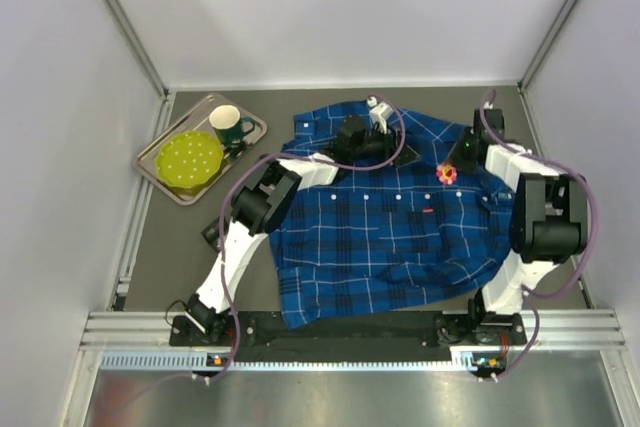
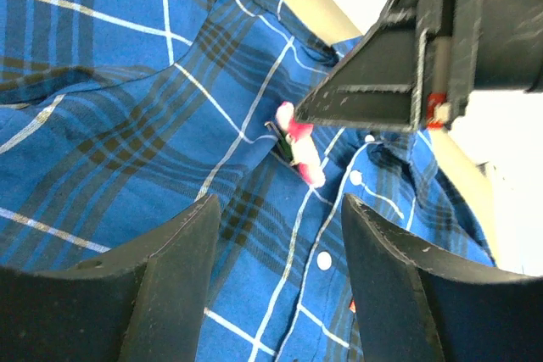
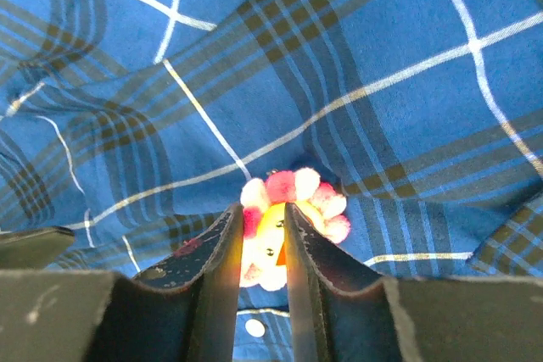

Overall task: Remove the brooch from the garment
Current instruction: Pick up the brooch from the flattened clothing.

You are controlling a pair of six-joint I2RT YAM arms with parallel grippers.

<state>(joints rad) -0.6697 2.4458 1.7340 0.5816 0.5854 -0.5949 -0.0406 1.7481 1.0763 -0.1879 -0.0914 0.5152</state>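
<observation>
The garment, a blue and navy plaid shirt, lies spread on the table. The brooch, a pink-and-white flower with a yellow centre, sits on it near the collar side. In the right wrist view my right gripper is shut on the brooch, the yellow centre pinched between narrow jaws. My left gripper hovers open over the button placket, holding nothing. From there the brooch shows edge-on, raised off the cloth, under the right gripper's fingers. From above, the left gripper and right gripper flank the brooch.
A metal tray at the far left holds a yellow-green dish and a dark green mug. White walls close in the table on three sides. A small red tag is on the shirt front.
</observation>
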